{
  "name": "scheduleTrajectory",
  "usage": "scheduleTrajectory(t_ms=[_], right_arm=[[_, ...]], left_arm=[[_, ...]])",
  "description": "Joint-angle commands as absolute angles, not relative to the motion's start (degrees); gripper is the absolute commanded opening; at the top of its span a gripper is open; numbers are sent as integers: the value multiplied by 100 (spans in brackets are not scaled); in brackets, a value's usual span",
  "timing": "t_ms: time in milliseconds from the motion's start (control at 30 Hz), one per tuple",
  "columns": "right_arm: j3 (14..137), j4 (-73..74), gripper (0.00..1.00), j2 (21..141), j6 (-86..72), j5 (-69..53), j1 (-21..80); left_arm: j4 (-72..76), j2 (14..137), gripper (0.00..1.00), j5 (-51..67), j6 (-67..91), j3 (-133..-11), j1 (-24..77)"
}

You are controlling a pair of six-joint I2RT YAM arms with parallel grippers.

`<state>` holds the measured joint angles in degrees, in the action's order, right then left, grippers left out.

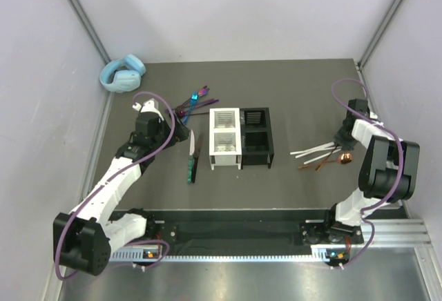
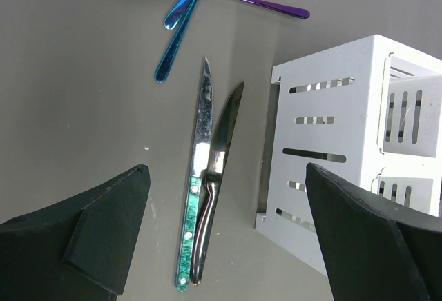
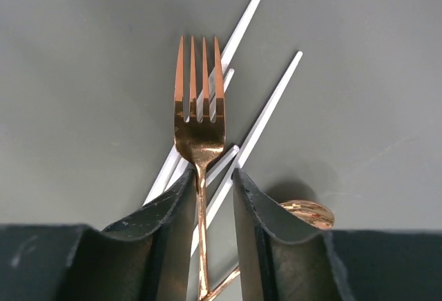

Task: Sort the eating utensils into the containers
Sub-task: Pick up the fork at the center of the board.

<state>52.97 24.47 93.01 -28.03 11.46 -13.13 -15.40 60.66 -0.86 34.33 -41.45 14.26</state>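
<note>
The dark table [image 1: 297, 94] carries everything. The left arm reaches out over it, and the left pincer [image 1: 181, 130] hangs with its fingers spread wide and nothing between them. The right pincer [image 1: 340, 142] is low over the table on the far side of the two boxes.

The white box [image 1: 213, 139] and the black box [image 1: 270, 139] stand touching between the two pincers. From the left wrist a large part of the white box shows, just beside one finger, and the rest is cut off. What lies inside the compartments is hard to make out. Light-blue headphones [image 1: 123, 73] lie well beyond the left pincer, at the table's far corner.

Below the left pincer's open gap, two knives lie side by side and touching: a green-handled knife [image 2: 197, 183] and a steel-handled knife [image 2: 217, 170]. Ahead of that pincer lie the blue-purple spoons and forks [image 2: 181, 32], crossed over one another, with the bowl of one cut off at the picture's edge.

The right pincer's fingers [image 3: 166, 232] stand close on either side of the handle of a copper fork [image 3: 199, 128], whose tines point away from the pincer. A narrow gap shows beside the handle, so I cannot tell whether it is pinched. White sticks [image 3: 266, 118] run slantwise under the fork. A copper spoon [image 3: 307, 212] peeks out, half hidden behind one finger.
</note>
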Motion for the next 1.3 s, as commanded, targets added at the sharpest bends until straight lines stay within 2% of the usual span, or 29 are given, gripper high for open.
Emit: scheduleTrajectory(t_ms=[0,100,167,233,267,300,400,633,967,1267], right_arm=[[5431,2224,28,9474,-2760,1116,-1301],[5528,2285,36,9597,-2733,1125,-1301],[5563,2312,37,9650,-2716,1134,-1292],[5520,2233,30,9668,-2689,1142,-1257],[5493,2206,22,9668,-2672,1143,-1248],[5467,2154,7,9685,-2672,1134,-1239],[5484,2171,0,9791,-2637,1090,-1204],[5274,2223,0,9379,-2663,1186,-1090],[4948,2882,0,7543,-2628,1336,-888],[4695,2533,0,7374,-2382,819,-660]], left_arm=[[-1257,6100,99,-26,3349,-4131,1415],[-1257,6108,99,-26,3357,-4113,1415],[-1274,6108,99,-26,3349,-4104,1406],[-1283,6091,99,-26,3340,-4096,1415],[-1275,6082,99,-26,3340,-4087,1415],[-1283,6082,99,-26,3340,-4087,1415],[-1274,6091,99,-26,3340,-4087,1415],[-1266,6100,99,-26,3340,-4078,1415],[-1195,6196,99,149,3357,-4043,1415],[-1274,6258,99,202,3340,-4104,1415]])
